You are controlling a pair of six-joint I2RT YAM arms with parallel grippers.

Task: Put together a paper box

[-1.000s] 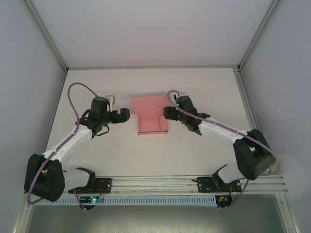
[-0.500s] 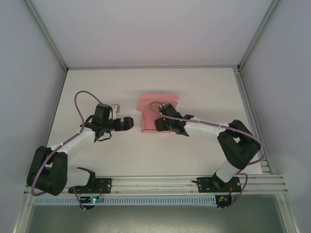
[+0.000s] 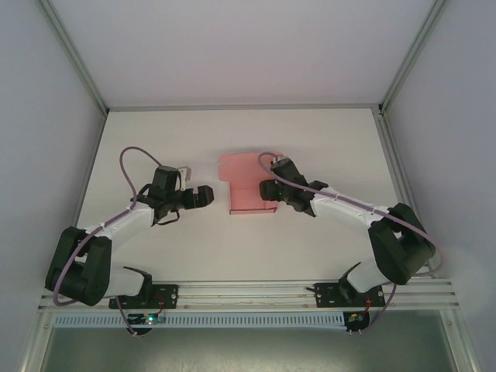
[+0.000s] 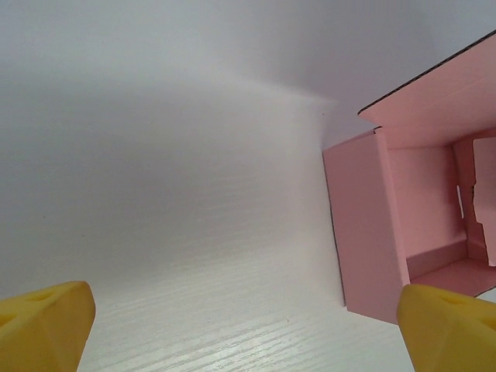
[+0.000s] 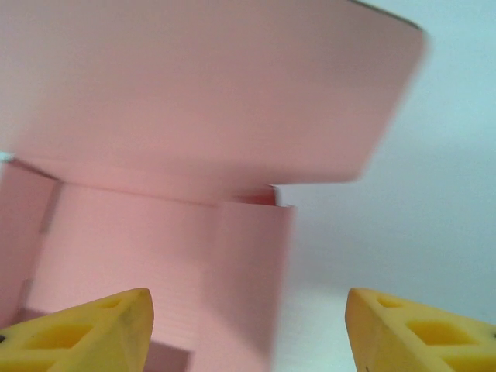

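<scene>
The paper box (image 3: 246, 198) is pink card, half folded, lying mid-table with its walls up and its lid flap (image 3: 239, 165) spread toward the back. My right gripper (image 3: 266, 188) is at the box's right side, open. In the right wrist view its yellow fingertips (image 5: 85, 333) straddle the box's side wall (image 5: 252, 287), one inside and one outside, without pinching it. My left gripper (image 3: 208, 196) hovers open just left of the box. In the left wrist view the box (image 4: 368, 225) sits beside the right fingertip (image 4: 449, 329), with only bare table between the tips.
The white table (image 3: 325, 139) is closed in by pale walls at the back and both sides. An aluminium rail (image 3: 256, 293) carrying both arm bases runs along the near edge. Purple cables loop over each arm.
My right gripper swung in over the box, then drew back to its right wall while narrowing a little. The box slid slightly right. The left gripper edged closer to the box.
</scene>
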